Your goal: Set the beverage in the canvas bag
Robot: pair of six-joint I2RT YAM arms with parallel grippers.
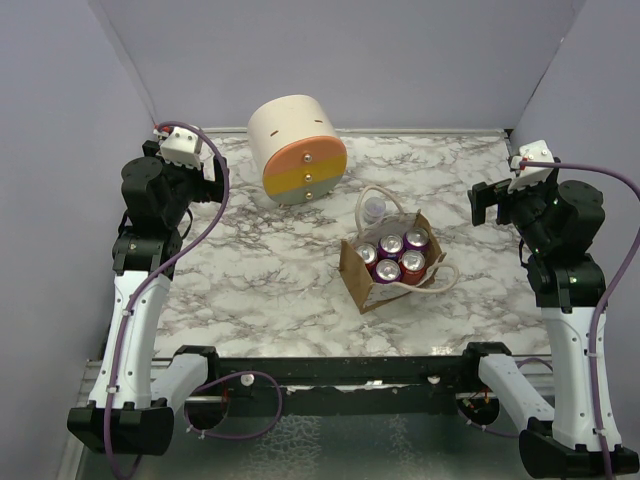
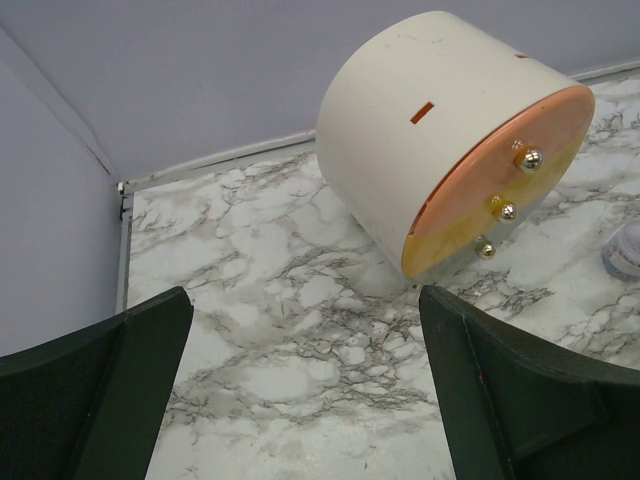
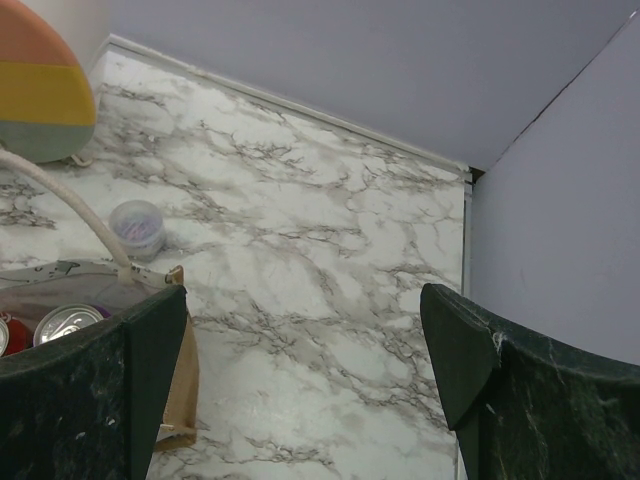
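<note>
Canvas bag [image 1: 353, 272], five cans [image 1: 390, 244] inside

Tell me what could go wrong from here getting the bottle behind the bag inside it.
1. The bottle stands close behind the canvas bag, next to a rope handle; the open right end effector could snag the loop and drag the bag.
2. Five cans already fill most of the bag, so the bottle may jam or topple on them.
</note>
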